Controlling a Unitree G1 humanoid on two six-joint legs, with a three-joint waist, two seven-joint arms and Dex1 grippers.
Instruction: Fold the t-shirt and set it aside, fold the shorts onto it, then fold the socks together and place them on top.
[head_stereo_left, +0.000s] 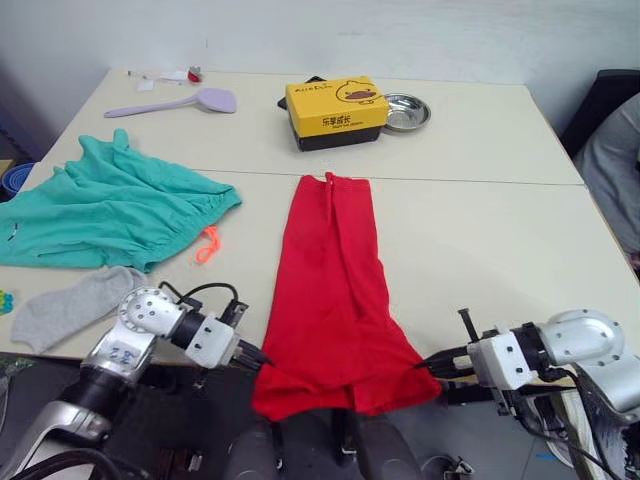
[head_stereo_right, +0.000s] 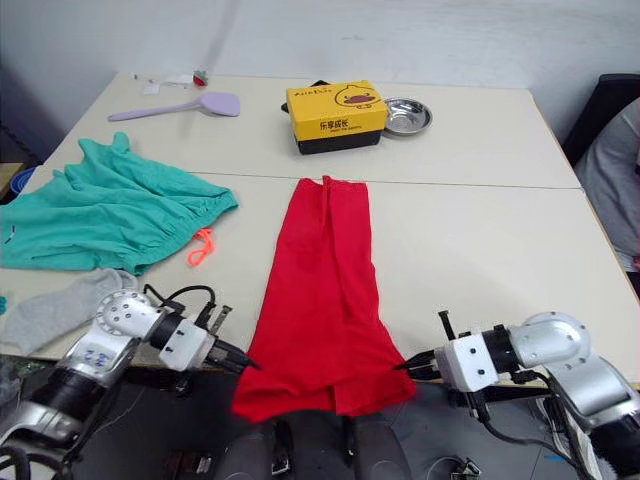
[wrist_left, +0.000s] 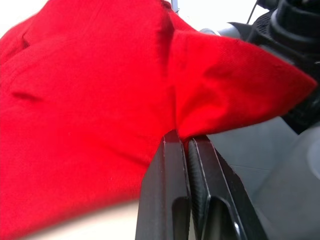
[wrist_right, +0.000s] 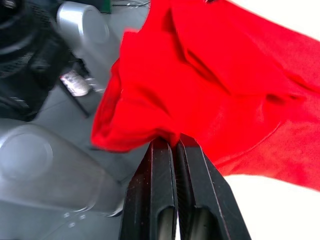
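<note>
The red t-shirt (head_stereo_left: 330, 290) lies folded into a long strip down the middle of the table, its near end hanging over the front edge. My left gripper (head_stereo_left: 262, 360) is shut on the near left corner of the t-shirt (wrist_left: 90, 110). My right gripper (head_stereo_left: 420, 364) is shut on the near right corner of the t-shirt (wrist_right: 200, 85). The teal shorts (head_stereo_left: 105, 205) lie spread at the left, their orange drawstring (head_stereo_left: 208, 243) trailing toward the front. One grey sock (head_stereo_left: 70, 305) lies near the front left edge.
A yellow box (head_stereo_left: 335, 112) and a metal bowl (head_stereo_left: 405, 110) stand at the back of the table. A lilac spatula (head_stereo_left: 180, 102) lies at the back left. A person sits at the far right (head_stereo_left: 612, 170).
</note>
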